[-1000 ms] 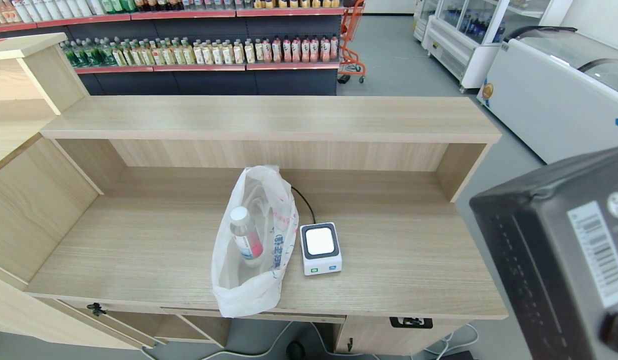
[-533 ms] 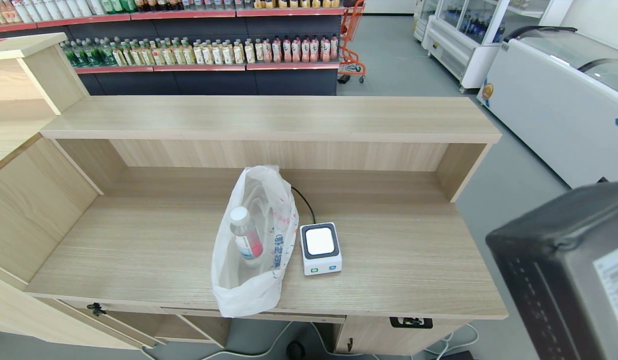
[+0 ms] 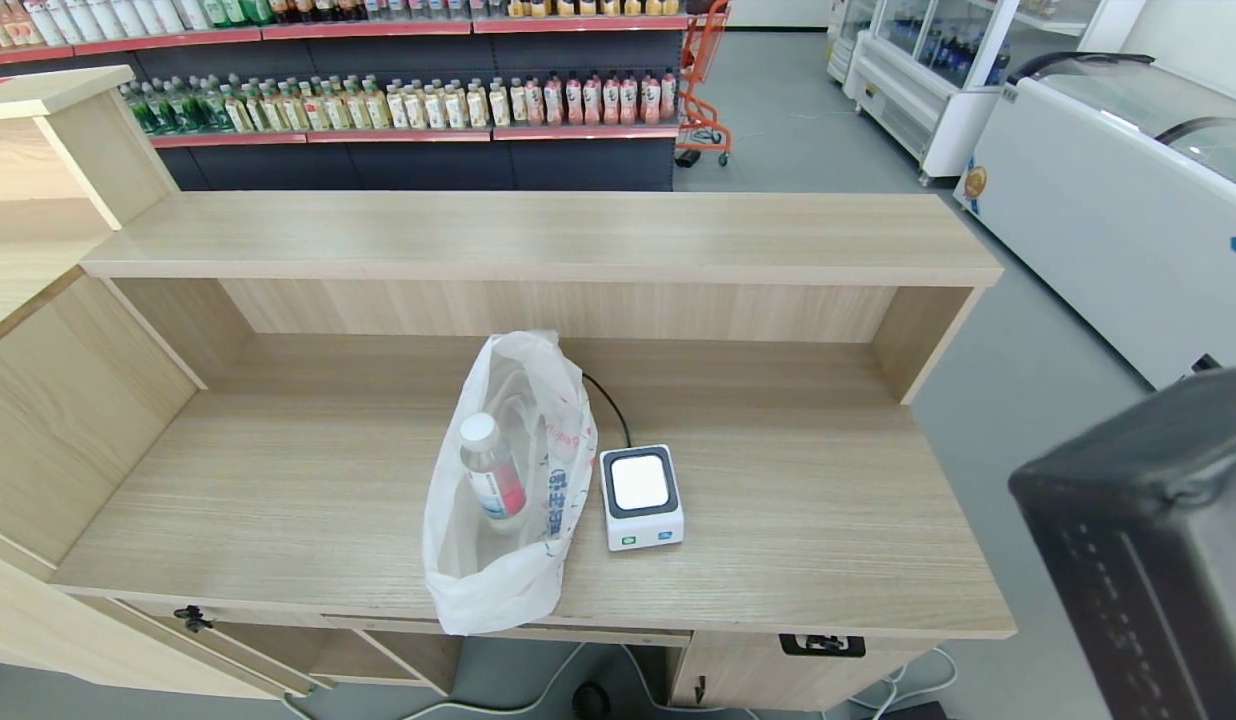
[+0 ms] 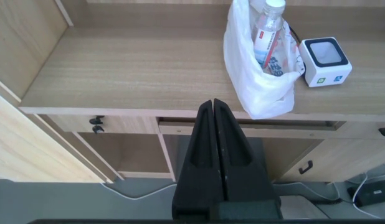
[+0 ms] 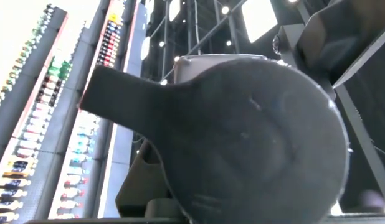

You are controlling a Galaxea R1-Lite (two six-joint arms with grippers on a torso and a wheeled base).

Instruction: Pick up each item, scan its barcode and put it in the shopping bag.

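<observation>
The left hand (image 4: 212, 106) hangs pressed shut and empty above and off the surface's (image 4: 118, 74) front edge, the shopping bag (image 4: 261, 93) with its bottle (image 4: 265, 34) ahead of it and lower, and I reckon that limp bag, sagging over the edge, could slide off if an arm brushes it.

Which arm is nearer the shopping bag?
Left. The left gripper sits shut off the near edge of the counter, facing the shopping bag; the right arm is beyond its right end.
</observation>
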